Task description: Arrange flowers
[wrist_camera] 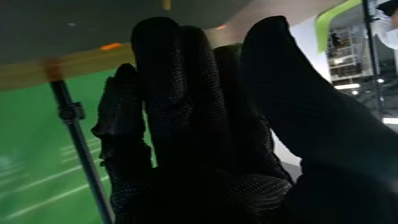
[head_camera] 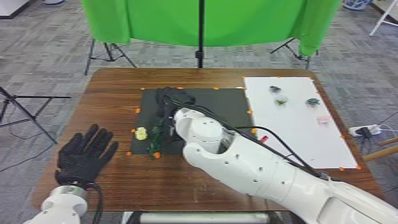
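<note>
In the head view my right hand (head_camera: 171, 98) is over the upper left part of the black mat (head_camera: 218, 97). A yellow flower (head_camera: 140, 133) lies near the mat's left edge, with dark green leaves (head_camera: 155, 140) just beside it, below my right hand; whether the hand touches them I cannot tell. The right wrist view has my right hand (wrist_camera: 191, 125) with straight fingers and the thumb apart from them. My left hand (head_camera: 86, 154) is spread open at the table's left side, away from the flower.
Right of the mat is a white sheet (head_camera: 311, 145) bearing small green plants (head_camera: 313, 101) and a pink flower (head_camera: 323, 120). My right forearm crosses the mat and the sheet's near left part, with black cables along it. Small orange markers line the mat and the sheet.
</note>
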`<state>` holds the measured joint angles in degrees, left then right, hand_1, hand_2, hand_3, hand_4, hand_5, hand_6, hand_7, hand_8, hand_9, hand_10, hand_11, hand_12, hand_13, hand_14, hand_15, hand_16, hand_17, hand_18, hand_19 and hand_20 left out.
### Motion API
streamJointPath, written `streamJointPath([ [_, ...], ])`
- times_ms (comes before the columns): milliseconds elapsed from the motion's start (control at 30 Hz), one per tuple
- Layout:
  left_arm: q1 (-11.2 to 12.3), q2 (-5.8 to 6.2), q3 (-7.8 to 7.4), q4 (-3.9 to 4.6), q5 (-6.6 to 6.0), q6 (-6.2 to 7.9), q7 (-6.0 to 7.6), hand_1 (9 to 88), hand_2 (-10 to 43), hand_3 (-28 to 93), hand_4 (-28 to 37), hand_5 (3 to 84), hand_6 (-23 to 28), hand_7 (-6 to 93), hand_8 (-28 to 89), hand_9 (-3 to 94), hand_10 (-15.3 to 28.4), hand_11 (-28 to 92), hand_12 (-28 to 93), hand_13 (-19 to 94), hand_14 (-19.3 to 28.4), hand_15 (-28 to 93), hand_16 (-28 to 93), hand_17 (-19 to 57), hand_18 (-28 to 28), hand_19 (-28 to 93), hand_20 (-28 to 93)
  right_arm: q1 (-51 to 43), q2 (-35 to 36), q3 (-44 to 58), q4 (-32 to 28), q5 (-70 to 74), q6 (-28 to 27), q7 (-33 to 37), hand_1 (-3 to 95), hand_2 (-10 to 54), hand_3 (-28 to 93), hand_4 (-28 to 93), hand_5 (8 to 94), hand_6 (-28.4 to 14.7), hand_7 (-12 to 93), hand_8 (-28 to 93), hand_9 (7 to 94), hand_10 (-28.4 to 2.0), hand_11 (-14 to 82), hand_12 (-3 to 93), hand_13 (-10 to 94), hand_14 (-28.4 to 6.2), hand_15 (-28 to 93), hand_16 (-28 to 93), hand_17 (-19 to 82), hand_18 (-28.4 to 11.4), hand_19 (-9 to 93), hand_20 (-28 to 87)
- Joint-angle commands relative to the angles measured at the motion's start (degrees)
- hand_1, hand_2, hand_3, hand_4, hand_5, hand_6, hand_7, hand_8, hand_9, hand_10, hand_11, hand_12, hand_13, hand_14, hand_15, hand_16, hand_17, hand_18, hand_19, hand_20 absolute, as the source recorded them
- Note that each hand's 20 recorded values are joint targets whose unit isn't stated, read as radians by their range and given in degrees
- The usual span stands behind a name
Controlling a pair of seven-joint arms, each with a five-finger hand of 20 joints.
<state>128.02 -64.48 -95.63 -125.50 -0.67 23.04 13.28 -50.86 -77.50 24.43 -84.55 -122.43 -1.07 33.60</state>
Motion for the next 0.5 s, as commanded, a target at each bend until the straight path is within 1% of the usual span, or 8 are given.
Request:
streamJointPath([
  [33, 0.83, -1.02, -0.05, 0.28, -0.53, 0.52, 0.28, 31.6, 18.2, 76, -22.8, 52.4, 9.7, 21.7, -10, 43.8, 16.4, 26, 13, 31, 15.0, 43, -8, -4.1, 13.0, 32, 15, 0.42, 1.69, 4.2, -2.91, 1.84, -1.28, 1.48, 52.5, -9.5, 74, -28, 56.9, -5.0, 13, -11, 65.8, -14.9, 18.6, 16.3, 64, -12.4, 52, 29, 29, -23.7, 83, 37],
  [133, 1.1, -2.11, -0.26, 0.24, -0.34, -0.02, 0.17, 31.5, 18.3, 76, -22.9, 52.5, 9.7, 21.7, -10, 43.8, 16.4, 26, 13, 31, 15.0, 43, -8, -4.2, 13.0, 32, 15, -0.65, 5.45, 7.88, -5.95, 2.79, -3.44, 2.02, 50.5, -9.5, 75, -28, 56.1, -5.9, 12, -11, 64.5, -15.7, 18.2, 16.3, 63, -13.1, 53, 26, 29, -24.1, 83, 36],
  [200, 1.6, -2.02, -0.46, -0.06, -0.25, -0.22, 0.46, 31.4, 18.4, 76, -23.1, 52.5, 9.7, 21.8, -10, 43.8, 16.4, 26, 13, 31, 15.1, 43, -8, -4.1, 12.9, 32, 15, -2.41, 9.72, 11.15, -9.75, 1.77, -5.09, 2.97, 49.5, -9.5, 76, -28, 55.7, -5.9, 12, -10, 63.4, -16.2, 17.8, 16.2, 62, -13.9, 55, 22, 28, -24.3, 83, 36],
  [267, 2.0, -2.22, -0.84, -0.31, -0.02, -0.53, 0.73, 31.3, 18.5, 76, -23.1, 52.6, 9.7, 21.7, -10, 43.8, 16.5, 26, 13, 31, 15.1, 43, -8, -4.1, 12.9, 32, 15, -4.74, 14.67, 14.7, -13.13, 0.61, -4.74, 4.37, 48.7, -9.5, 76, -28, 54.7, -6.3, 11, -10, 60.5, -17.3, 16.4, 15.7, 59, -15.1, 54, 20, 28, -24.7, 83, 35],
  [300, 1.24, -2.23, -0.65, 0.06, 0.16, -0.27, 0.72, 31.3, 18.5, 76, -23.1, 52.6, 9.7, 21.7, -10, 43.8, 16.4, 26, 13, 31, 15.1, 43, -8, -4.1, 12.9, 32, 15, -6.22, 17.04, 17.04, -13.88, -0.02, -4.16, 4.49, 48.5, -9.5, 76, -28, 54.3, -6.5, 11, -10, 59.4, -17.5, 15.9, 15.6, 59, -15.4, 54, 20, 27, -24.9, 83, 35],
  [367, 1.65, -2.3, -0.97, -0.31, 0.38, -0.67, 0.83, 31.3, 18.5, 76, -23.2, 52.5, 9.7, 21.7, -10, 43.8, 16.4, 26, 13, 31, 15.1, 43, -8, -4.0, 12.9, 32, 15, -10.09, 22.83, 21.21, -17.06, -2.07, -3.67, 6.09, 47.7, -9.5, 76, -28, 54.0, -6.8, 10, -10, 57.0, -18.2, 14.4, 15.2, 57, -16.1, 54, 19, 27, -25.2, 83, 35],
  [433, 2.05, -2.15, -1.3, -0.57, 0.48, -0.58, 1.07, 31.3, 18.5, 76, -23.2, 52.4, 9.7, 21.7, -10, 43.8, 16.4, 26, 13, 31, 15.1, 43, -8, -4.1, 12.9, 32, 15, -14.92, 28.21, 25.77, -18.45, -7.56, -4.47, 6.36, 45.6, -9.5, 76, -28, 53.1, -7.4, 10, -10, 53.2, -20.3, 13.2, 14.9, 48, -18.7, 50, 16, 25, -25.7, 82, 35],
  [500, 2.82, -2.27, -1.87, -0.85, 0.46, -0.84, 1.44, 31.2, 18.5, 76, -23.2, 52.4, 9.7, 21.6, -10, 43.8, 16.5, 26, 13, 31, 15.1, 43, -8, -4.1, 12.9, 32, 15, -19.24, 32.48, 30.23, -20.86, -5.91, -5.36, 8.22, 44.3, -9.5, 76, -28, 52.1, -8.4, 9, -10, 49.3, -21.4, 12.0, 14.6, 40, -20.2, 39, 12, 21, -25.9, 79, 33],
])
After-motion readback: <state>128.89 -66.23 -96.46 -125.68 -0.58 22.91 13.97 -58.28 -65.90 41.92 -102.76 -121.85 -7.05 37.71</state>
